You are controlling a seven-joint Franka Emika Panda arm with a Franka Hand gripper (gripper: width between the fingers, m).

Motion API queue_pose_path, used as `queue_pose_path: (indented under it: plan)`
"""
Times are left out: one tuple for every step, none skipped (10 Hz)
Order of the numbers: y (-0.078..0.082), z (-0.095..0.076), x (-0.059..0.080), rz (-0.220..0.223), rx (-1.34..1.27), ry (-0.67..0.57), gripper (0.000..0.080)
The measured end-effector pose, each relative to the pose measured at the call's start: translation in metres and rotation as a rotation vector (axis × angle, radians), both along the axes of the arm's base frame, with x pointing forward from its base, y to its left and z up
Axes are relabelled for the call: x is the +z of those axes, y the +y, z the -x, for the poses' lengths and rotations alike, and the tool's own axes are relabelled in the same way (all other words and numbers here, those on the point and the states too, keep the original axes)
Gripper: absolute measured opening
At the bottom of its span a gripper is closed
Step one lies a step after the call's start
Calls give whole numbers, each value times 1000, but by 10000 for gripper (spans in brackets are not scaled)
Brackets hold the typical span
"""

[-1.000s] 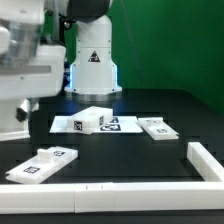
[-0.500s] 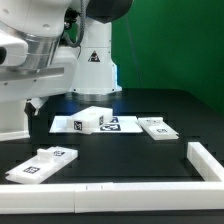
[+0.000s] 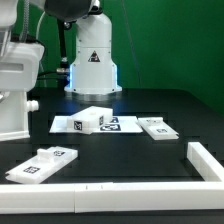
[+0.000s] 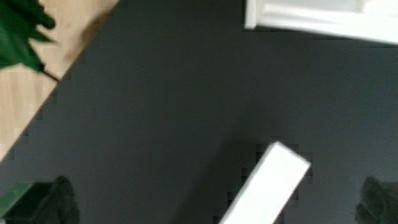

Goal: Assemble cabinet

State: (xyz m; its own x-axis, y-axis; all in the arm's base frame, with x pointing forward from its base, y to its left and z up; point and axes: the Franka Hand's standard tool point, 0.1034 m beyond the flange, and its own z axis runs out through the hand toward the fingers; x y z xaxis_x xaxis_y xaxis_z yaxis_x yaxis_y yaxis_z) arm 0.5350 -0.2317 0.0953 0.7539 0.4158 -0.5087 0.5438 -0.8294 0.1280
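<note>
The cabinet's white box body (image 3: pixel 90 119) stands at the table's middle on the marker board (image 3: pixel 122 125). One flat tagged panel (image 3: pixel 157 127) lies to its right in the exterior view. Another tagged piece (image 3: pixel 45 163) lies at the front left. My gripper (image 3: pixel 31 104) is out of the exterior view, past its left edge, well apart from all the parts. In the wrist view my gripper (image 4: pixel 214 205) is open and empty, with dark fingertips (image 4: pixel 43 201) wide apart over the black table. A white strip (image 4: pixel 270 185) and a white piece (image 4: pixel 324 18) lie below; I cannot tell which parts they are.
A long plain white rail (image 3: pixel 100 196) runs along the table's front edge and up its right side (image 3: pixel 205 160). The arm's white base (image 3: pixel 93 65) stands behind the marker board. The wrist view shows the table's edge, a wooden floor (image 4: pixel 39 95) and a green plant (image 4: pixel 22 35).
The arm's upper links have shifted slightly at the top left of the exterior view. The cabinet parts have not moved.
</note>
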Motion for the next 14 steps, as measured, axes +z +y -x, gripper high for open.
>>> queue_pose_path:
  plan:
    - [4,-1,-4,14,-3,46,795]
    - [8,3,-8,41,-35,103,795]
    - [13,17,-16,113,-143,166,795]
    - [20,31,-21,151,-184,246,795]
    - [31,43,-19,171,-194,324,795]
    - [45,41,-19,174,-166,331,795]
    - [59,36,-17,152,-123,280,795]
    - [58,42,-15,150,-130,289,795]
    - [55,43,-18,152,-133,293,795]
    - [60,43,-17,153,-131,295,795]
    - [79,47,-11,145,-114,313,795]
    - [94,51,-7,137,-90,317,795]
    - [97,55,-4,126,-82,315,795]
    - [85,54,-2,127,-94,300,795]
